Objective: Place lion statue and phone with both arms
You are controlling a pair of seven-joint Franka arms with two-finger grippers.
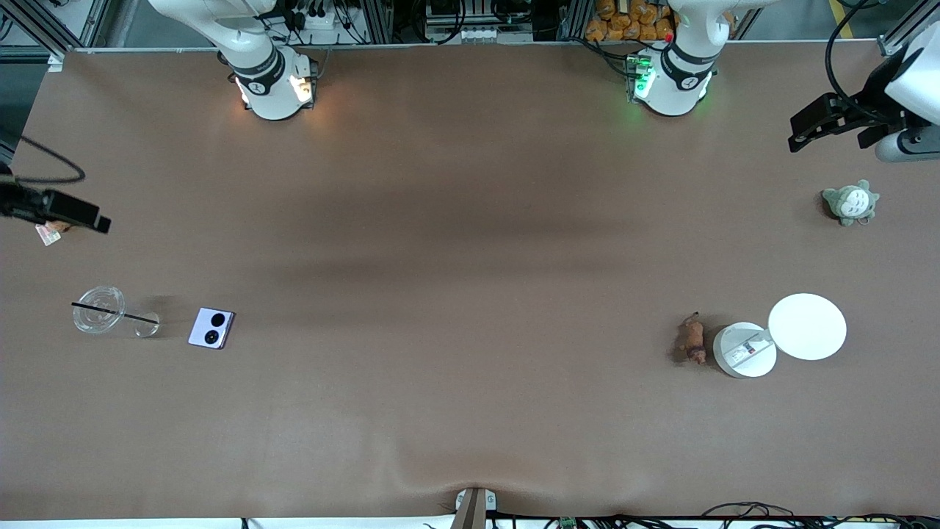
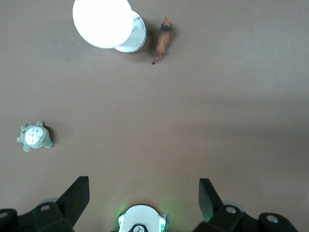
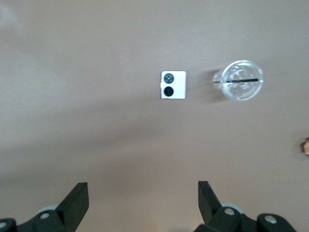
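The lion statue (image 1: 692, 339) lies on the table toward the left arm's end, beside a round white container (image 1: 744, 350); it also shows in the left wrist view (image 2: 164, 38). The lavender phone (image 1: 211, 328) lies toward the right arm's end, face down with two black camera circles on its back, and shows in the right wrist view (image 3: 173, 85). My left gripper (image 1: 815, 121) is open and empty, high over the table edge above the grey-green plush; its own view (image 2: 144, 193) shows it the same. My right gripper (image 1: 81, 215) is open and empty, high over the other end; its own view (image 3: 143, 195) agrees.
A clear cup with a black straw (image 1: 103, 312) lies beside the phone. A white disc (image 1: 807, 326) leans on the white container. A grey-green plush (image 1: 850, 203) sits near the left gripper. A brown plush with a tag (image 1: 51, 231) shows under the right gripper.
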